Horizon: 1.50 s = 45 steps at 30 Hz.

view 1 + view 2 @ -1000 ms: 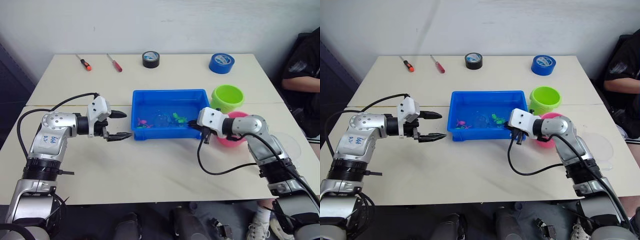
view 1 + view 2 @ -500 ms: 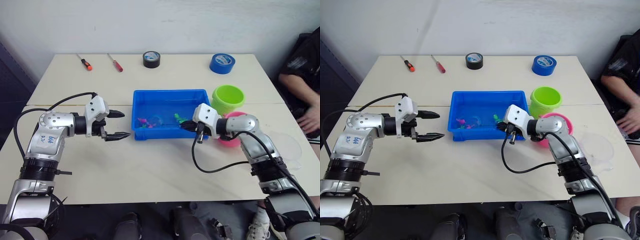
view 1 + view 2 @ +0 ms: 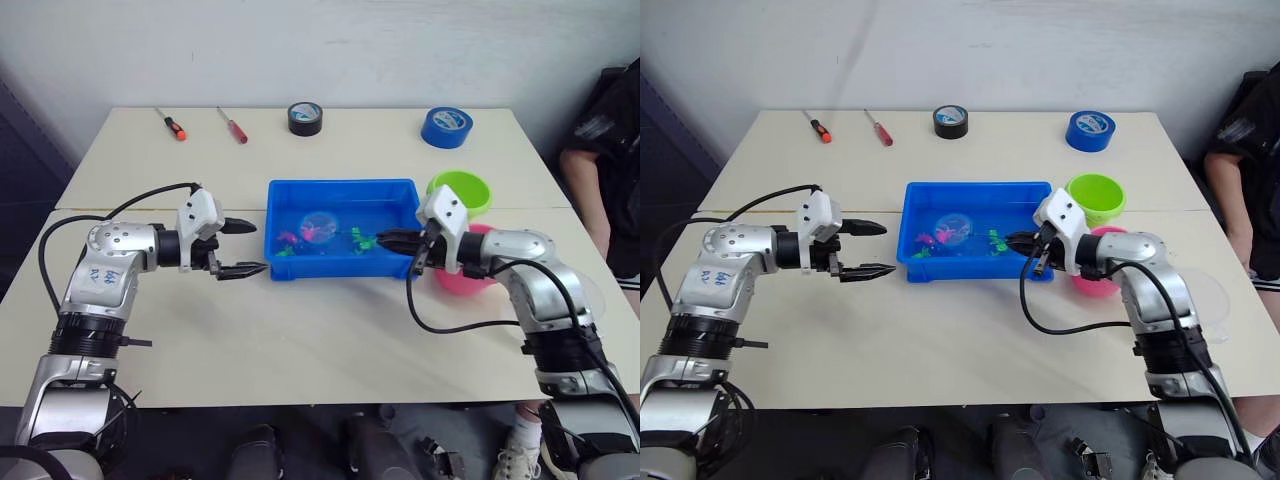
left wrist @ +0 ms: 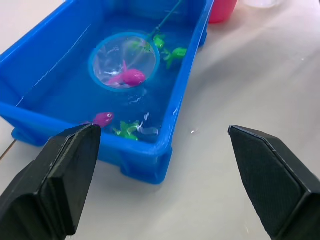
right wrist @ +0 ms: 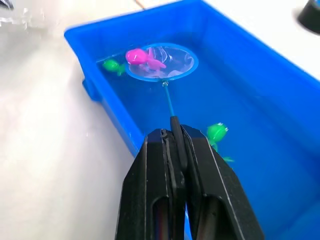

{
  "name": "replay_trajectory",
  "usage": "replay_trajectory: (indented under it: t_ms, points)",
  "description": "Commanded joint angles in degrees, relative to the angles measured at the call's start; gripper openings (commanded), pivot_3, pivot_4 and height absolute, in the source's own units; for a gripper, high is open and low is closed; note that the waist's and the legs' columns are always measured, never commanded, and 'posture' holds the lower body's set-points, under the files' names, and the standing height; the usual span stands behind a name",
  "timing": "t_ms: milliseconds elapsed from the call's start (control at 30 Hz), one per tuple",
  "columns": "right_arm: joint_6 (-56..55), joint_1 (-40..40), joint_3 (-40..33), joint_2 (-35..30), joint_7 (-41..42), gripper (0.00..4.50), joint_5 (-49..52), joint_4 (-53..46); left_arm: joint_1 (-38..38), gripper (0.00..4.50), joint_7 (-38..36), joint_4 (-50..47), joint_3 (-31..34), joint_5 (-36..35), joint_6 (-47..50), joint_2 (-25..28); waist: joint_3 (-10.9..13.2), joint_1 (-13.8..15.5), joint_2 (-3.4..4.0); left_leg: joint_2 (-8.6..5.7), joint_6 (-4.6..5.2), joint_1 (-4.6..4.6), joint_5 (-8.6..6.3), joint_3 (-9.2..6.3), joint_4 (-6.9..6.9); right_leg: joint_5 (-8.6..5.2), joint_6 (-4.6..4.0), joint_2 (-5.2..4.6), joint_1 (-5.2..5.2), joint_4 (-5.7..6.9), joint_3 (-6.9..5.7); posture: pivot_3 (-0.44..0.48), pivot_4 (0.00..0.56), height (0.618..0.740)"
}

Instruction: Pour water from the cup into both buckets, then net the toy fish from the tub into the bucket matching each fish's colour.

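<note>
While the right gripper [image 5: 176,131] has its jaws clenched on the thin dark handle of the small round net [image 5: 161,61] with the blue hoop and clear mesh, the hoop lies in the water of the shallow bright blue plastic tub [image 3: 285,192], with one pink toy fish [image 5: 141,56] lying on its mesh. The left gripper [image 3: 243,248] hovers just beside the tub's left wall with its jaws released and holds nothing.

The net is probably very light, and its thin handle may bend a little, so the grip at the handle's end looks correct. The fish seems small, smooth and wet, and I think it could slip over the low hoop if the net is tilted when lifted.

In the tub I count two pink fish, one in the net and one free [image 4: 103,119], and about three green ones [image 5: 217,131], though I cannot be sure of that number. There are two small round plastic buckets, one lime green [image 3: 460,190] and one pink [image 3: 462,275], both near the tub's right end. On the far side of the worktop [image 3: 300,330] are two screwdrivers [image 3: 172,124], one black tape roll [image 3: 305,117] and one blue tape roll [image 3: 446,126].
</note>
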Motion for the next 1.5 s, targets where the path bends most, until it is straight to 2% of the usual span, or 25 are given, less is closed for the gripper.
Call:
replay_trajectory:
  t_ms: [33, 300, 567, 733, 800, 900, 1133, 1333, 1500]
  points:
    - [2.2, 2.4, -4.2, -2.5, -1.8, 0.00, 2.6, -7.1, -2.5, 4.48, 0.2, 0.0, 1.0, -2.3, 1.8, -1.9, 0.0, 0.1, 0.00, -0.01, 0.00, -0.01, 0.00, -0.01, 0.00, 0.00, 0.00, 0.00, 0.00, 0.01, 0.00, 0.000, 0.150, 0.740]
    - [9.8, 12.1, -14.8, -7.1, -8.0, 0.00, 7.1, -22.2, -10.8, 4.48, 0.0, 3.5, 1.3, -6.7, 7.0, -9.3, 0.0, 0.9, -0.01, -0.02, 0.00, -0.11, 0.00, -0.12, 0.02, 0.00, 0.00, 0.03, 0.00, -0.03, -0.05, 0.000, 0.150, 0.740]
    - [19.4, 26.0, -34.6, -10.4, -13.7, 0.00, 12.3, -37.2, -16.1, 4.48, -3.3, 6.3, -0.8, -7.3, 6.4, -15.5, 0.0, 2.0, -0.01, -0.05, -0.01, -0.14, 0.00, -0.14, -0.03, 0.00, 0.00, 0.09, 0.03, -0.14, -0.03, 0.000, 0.150, 0.740]
    - [20.7, 38.2, -48.1, -10.5, -14.5, 0.00, 10.2, -44.1, -17.9, 4.48, -6.4, 7.4, -3.0, -6.8, 4.4, -18.6, 0.0, 2.7, -0.01, -0.03, -0.04, -0.13, 0.02, -0.13, -0.09, 0.00, 0.01, 0.20, 0.06, -0.26, 0.03, 0.000, 0.150, 0.740]
    - [19.7, 41.6, -50.7, -10.6, -14.4, 0.00, 9.4, -45.3, -18.4, 4.48, -7.2, 8.5, -3.3, -6.4, 3.4, -19.1, 0.0, 2.8, 0.00, -0.06, -0.04, -0.12, 0.02, -0.09, -0.11, 0.00, 0.01, 0.21, 0.06, -0.31, 0.09, 0.000, 0.150, 0.740]
    - [13.6, 48.4, -52.8, -11.1, -13.5, 0.00, 4.5, -46.2, -19.4, 4.48, -8.1, 11.4, -3.8, -5.5, 1.4, -20.0, 0.0, 2.8, 0.00, -0.06, -0.04, -0.10, 0.02, -0.05, -0.10, 0.00, 0.02, 0.27, 0.07, -0.37, 0.14, 0.000, 0.150, 0.740]
    - [-12.1, 61.9, -50.7, -14.9, -11.7, 0.00, -14.4, -42.9, -21.3, 4.48, -9.1, 16.4, -4.2, -4.1, -2.4, -21.4, 0.0, 2.8, 0.00, -0.13, -0.02, -0.11, 0.01, 0.02, -0.14, 0.04, 0.09, 0.37, 0.08, -0.48, 0.27, 0.000, 0.150, 0.740]
    - [-33.4, 65.7, -50.7, -21.4, -13.7, 0.00, -32.0, -35.1, -21.7, 4.48, -9.5, 17.6, -3.8, -3.6, -3.7, -21.5, 0.0, 2.8, -0.02, -0.16, 0.00, -0.08, 0.00, 0.14, -0.14, 0.06, 0.14, 0.44, 0.07, -0.53, 0.39, 0.000, 0.150, 0.740]
    - [-43.5, 65.0, -51.0, -23.6, -15.0, 0.00, -36.8, -28.5, -21.3, 4.48, -9.2, 17.5, -3.7, -3.4, -4.2, -21.3, 0.0, 3.0, -0.03, -0.14, 0.00, -0.08, 0.00, 0.14, -0.15, 0.07, 0.14, 0.43, 0.09, -0.57, 0.38, 0.000, 0.150, 0.740]
